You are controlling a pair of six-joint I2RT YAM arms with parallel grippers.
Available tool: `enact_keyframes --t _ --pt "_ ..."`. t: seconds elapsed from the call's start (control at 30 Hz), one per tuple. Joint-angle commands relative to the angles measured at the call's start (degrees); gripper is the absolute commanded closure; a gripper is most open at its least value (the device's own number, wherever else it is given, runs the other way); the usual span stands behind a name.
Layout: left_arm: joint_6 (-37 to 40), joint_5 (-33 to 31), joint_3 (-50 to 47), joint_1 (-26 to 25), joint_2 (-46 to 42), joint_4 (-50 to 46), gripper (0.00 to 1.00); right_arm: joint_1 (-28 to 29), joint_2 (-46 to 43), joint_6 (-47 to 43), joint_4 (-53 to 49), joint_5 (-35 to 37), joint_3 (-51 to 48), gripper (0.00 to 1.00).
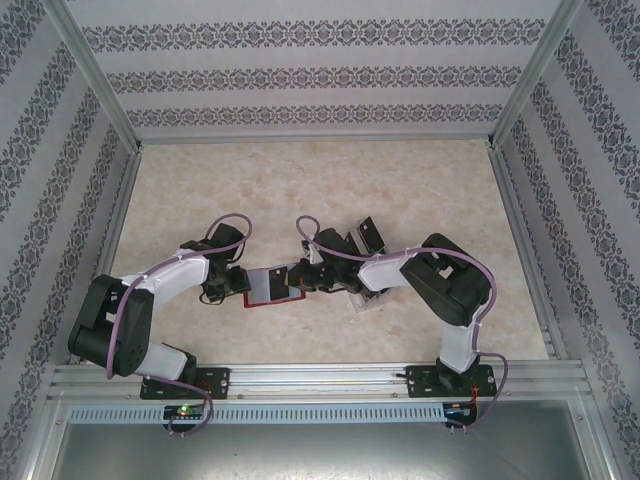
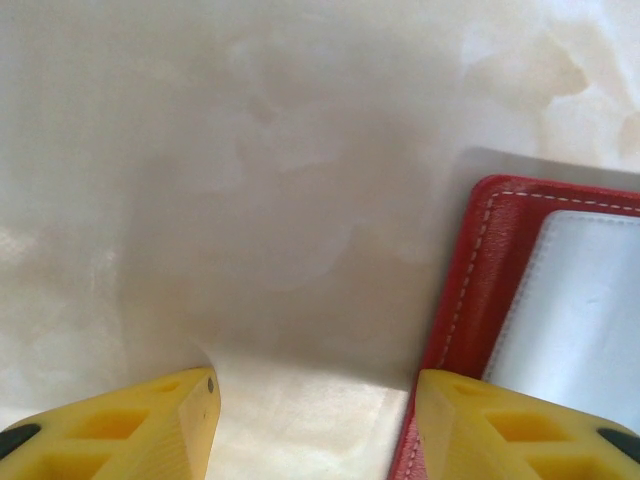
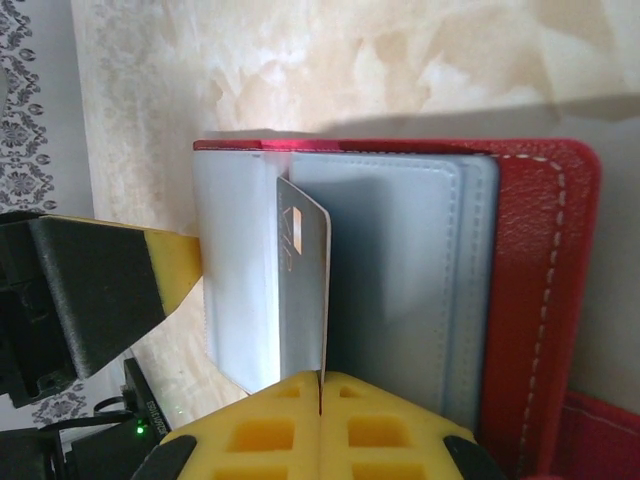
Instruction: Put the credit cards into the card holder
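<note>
- The card holder (image 1: 270,287) lies open on the table (image 1: 300,180), near the front, between the 2 arms.
- It is red on the outside, with white stitches along the edge and grey pockets on the inside.
- The right gripper (image 3: 322,385) has its 2 yellow fingers pressed together on 1 credit card (image 3: 305,290).
- The card is thin and grey. It stands on its edge, and its far end reaches over the grey pockets of the card holder (image 3: 540,260).
- I cannot tell if the tip of the card is inside a pocket or only touching it.
- From above, the right gripper (image 1: 305,275) is at the right side of the card holder.
- The left gripper (image 2: 312,400) has its 2 yellow fingers wide apart, with bare table between them.
- Its right finger sits on the left edge of the card holder (image 2: 470,280). Its left finger is over the table.
- From above, the left gripper (image 1: 232,285) is at the left side of the card holder.
- The right wrist camera sees 1 black and yellow finger touching the outer edge of the grey pocket.
- A clear tray (image 1: 362,302) sits just to the right of the card holder, partly under the right arm.
- 1 dark card (image 1: 371,234) is a bit farther back on the table, close to the right arm.
</note>
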Motion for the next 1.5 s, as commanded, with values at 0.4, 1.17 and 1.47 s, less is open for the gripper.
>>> enact_keyframes --t 0.4,1.17,1.47 --pt "1.2 -0.4 0.2 -0.6 0.6 0.4 0.45 -1.1 -4.3 0.3 3.1 -1.6 -2.2 1.0" --pt "3.0 -0.1 5.4 -2.5 0.1 -1.6 0.34 -3.0 -5.4 -2.5 -0.9 -0.4 -3.3 1.0" --pt "3.4 -1.0 3.5 -3.1 2.8 0.2 0.34 -3.0 -4.0 -3.7 -1.5 -1.9 -1.9 1.0"
